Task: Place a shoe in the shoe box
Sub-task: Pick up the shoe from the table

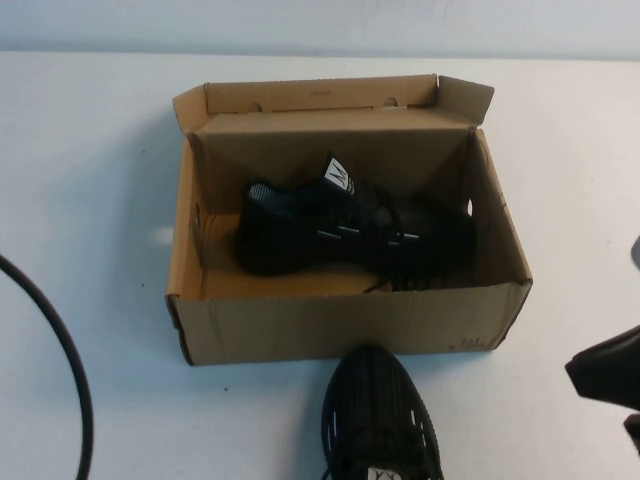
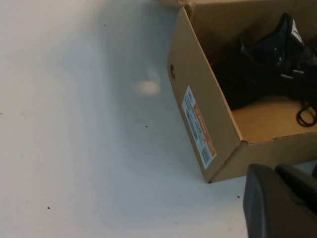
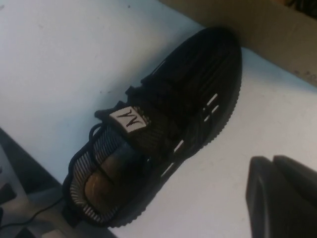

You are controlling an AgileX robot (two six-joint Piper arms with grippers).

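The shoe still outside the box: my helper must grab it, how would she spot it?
Find the open brown shoe box mid-table. The black sneaker stands on the table before its near wall, toe towards it. Its mate lies inside the box.

You have a second black sneaker (image 1: 380, 420) lying on the white table (image 1: 90, 190) at its near edge, toe pointing away from you, and a black cable (image 1: 62, 350) curving along the left side.

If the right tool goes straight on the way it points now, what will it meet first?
Probably the loose shoe on the table, outside the shoe box. The shut right tool looks aimed toward it in its wrist view, though depth is unclear.
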